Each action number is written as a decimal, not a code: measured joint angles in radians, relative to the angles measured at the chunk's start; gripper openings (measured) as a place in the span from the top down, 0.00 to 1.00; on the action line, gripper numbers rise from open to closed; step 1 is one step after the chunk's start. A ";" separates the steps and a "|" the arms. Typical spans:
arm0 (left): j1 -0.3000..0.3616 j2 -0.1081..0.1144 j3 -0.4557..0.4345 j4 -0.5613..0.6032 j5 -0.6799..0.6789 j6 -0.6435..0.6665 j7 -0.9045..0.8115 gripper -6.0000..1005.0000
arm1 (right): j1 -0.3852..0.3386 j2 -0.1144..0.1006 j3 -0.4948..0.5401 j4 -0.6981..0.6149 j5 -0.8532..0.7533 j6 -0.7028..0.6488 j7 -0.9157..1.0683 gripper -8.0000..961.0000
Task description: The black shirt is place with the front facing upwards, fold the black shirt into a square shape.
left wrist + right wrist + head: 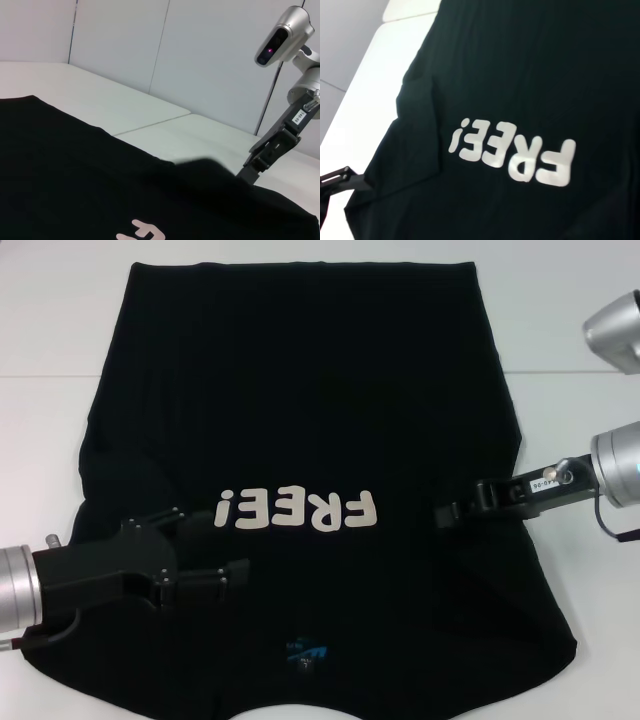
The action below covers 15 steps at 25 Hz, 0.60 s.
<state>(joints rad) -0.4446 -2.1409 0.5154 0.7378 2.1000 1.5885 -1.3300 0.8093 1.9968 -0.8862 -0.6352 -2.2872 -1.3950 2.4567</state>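
Observation:
The black shirt [300, 410] lies spread on the white table, front up. Its white "FREE!" lettering [298, 510] reads upside down in the head view, and its blue neck label [305, 655] lies near the front edge. The shirt's left side is folded inward as a flat flap [420, 125]. My left gripper [205, 558] hovers low over the shirt's left part, just below the lettering. On the other side of the lettering my right gripper [447, 512] reaches in, and its narrow tip [247, 174] meets a raised bump of cloth [205, 167], apparently pinching it.
White table [60, 310] shows to the left, right and beyond the shirt, with a seam line across it [150, 122]. A grey wall panel [210, 55] stands behind the table. The right arm's silver links [615, 330] hang over the right edge.

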 joint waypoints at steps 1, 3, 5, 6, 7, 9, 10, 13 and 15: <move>0.000 0.000 -0.001 0.000 0.000 0.000 0.000 0.09 | 0.001 0.004 0.000 0.000 0.000 0.008 -0.001 0.94; 0.000 -0.001 -0.004 0.000 0.000 -0.001 0.000 0.09 | -0.002 0.009 0.000 0.001 0.001 0.028 -0.002 0.94; 0.000 -0.003 -0.009 -0.001 0.000 -0.001 0.000 0.09 | -0.007 0.014 0.004 0.002 0.007 0.047 -0.005 0.94; 0.000 -0.003 -0.011 -0.002 0.000 -0.001 0.000 0.09 | -0.010 0.017 0.006 0.004 0.010 0.054 -0.010 0.93; 0.000 -0.004 -0.013 -0.003 0.000 -0.001 0.000 0.09 | -0.013 0.022 0.009 0.004 0.016 0.060 -0.026 0.93; 0.000 -0.004 -0.017 -0.009 0.000 -0.002 0.000 0.09 | -0.022 0.036 0.018 0.010 0.043 0.065 -0.081 0.93; 0.000 -0.005 -0.022 -0.014 0.000 -0.002 0.000 0.09 | -0.026 0.040 0.023 0.015 0.064 0.066 -0.109 0.93; -0.004 -0.003 -0.057 -0.039 -0.002 0.000 -0.003 0.09 | -0.042 0.048 0.035 0.044 0.130 0.079 -0.183 0.80; -0.008 0.001 -0.086 -0.056 -0.010 0.007 -0.027 0.09 | -0.051 0.048 0.038 0.064 0.173 0.092 -0.233 0.69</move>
<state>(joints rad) -0.4528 -2.1395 0.4293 0.6815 2.0896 1.5959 -1.3566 0.7581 2.0444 -0.8479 -0.5708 -2.1142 -1.3026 2.2240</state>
